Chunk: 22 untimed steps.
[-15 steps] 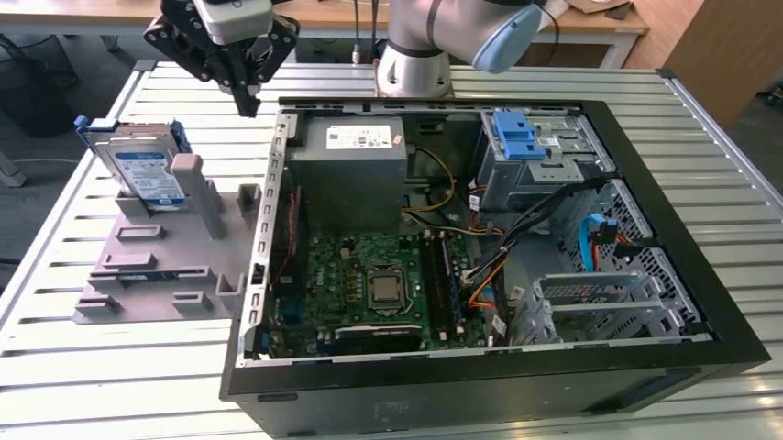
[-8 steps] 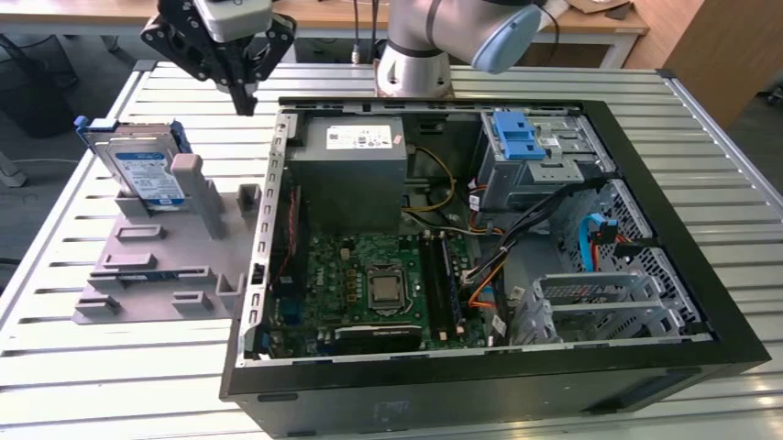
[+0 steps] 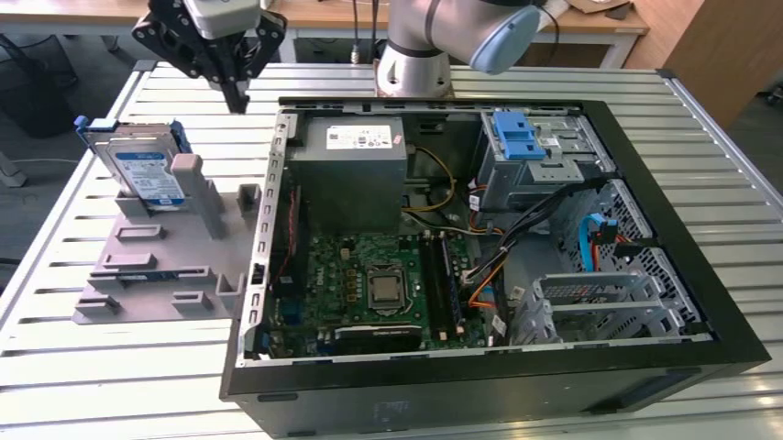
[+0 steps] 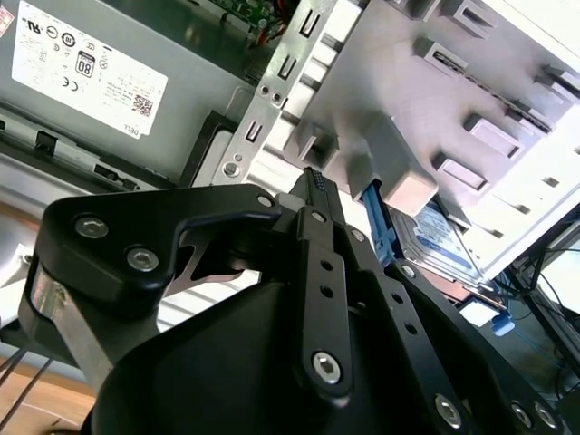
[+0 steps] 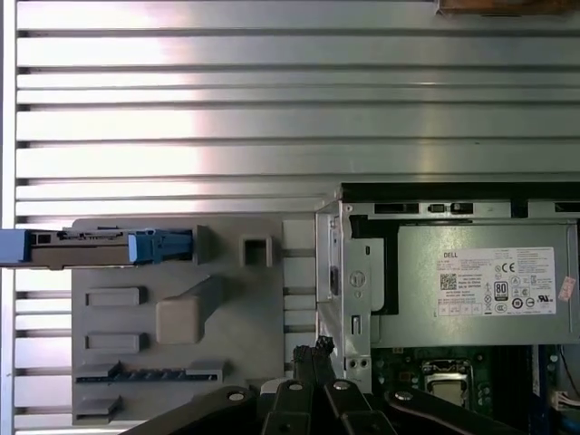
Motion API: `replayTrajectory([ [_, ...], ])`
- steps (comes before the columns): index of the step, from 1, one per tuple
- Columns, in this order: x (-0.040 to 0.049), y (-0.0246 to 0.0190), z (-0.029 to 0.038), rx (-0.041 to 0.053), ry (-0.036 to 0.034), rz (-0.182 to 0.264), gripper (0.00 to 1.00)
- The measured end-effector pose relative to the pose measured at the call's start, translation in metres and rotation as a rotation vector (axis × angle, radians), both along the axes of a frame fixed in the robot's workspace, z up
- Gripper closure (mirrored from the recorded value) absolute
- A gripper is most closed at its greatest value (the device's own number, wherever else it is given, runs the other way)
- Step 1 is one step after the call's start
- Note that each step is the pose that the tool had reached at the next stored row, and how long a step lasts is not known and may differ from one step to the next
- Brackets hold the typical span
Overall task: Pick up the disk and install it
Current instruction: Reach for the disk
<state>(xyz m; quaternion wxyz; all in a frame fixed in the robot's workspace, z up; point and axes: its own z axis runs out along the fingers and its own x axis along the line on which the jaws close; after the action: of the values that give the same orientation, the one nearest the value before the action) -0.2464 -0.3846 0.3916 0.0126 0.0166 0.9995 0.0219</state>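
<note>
Closed on nothing, fingers together, the gripper [image 3: 237, 103] hangs above the table [image 3: 73, 385] by the case's [image 3: 284, 119] far corner. The disk [image 3: 132, 156] stands on edge at the grey holder's [image 3: 159, 275] far end, toward the exterior view's left of the gripper, long edge lying along that end. Its blue-and-white label [image 3: 147, 179] faces outward; print not transcribed

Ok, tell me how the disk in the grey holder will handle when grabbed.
The disk looks rigid: a metal body in a blue frame, so it probably won't flex. It stands on edge in the grey holder, so a sideways push might tip it.
</note>
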Motion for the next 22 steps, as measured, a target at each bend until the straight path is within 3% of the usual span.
replayTrajectory([
  [22, -0.0285, 0.0117, -0.0008, 0.0001, -0.0001, 0.0, 0.89],
])
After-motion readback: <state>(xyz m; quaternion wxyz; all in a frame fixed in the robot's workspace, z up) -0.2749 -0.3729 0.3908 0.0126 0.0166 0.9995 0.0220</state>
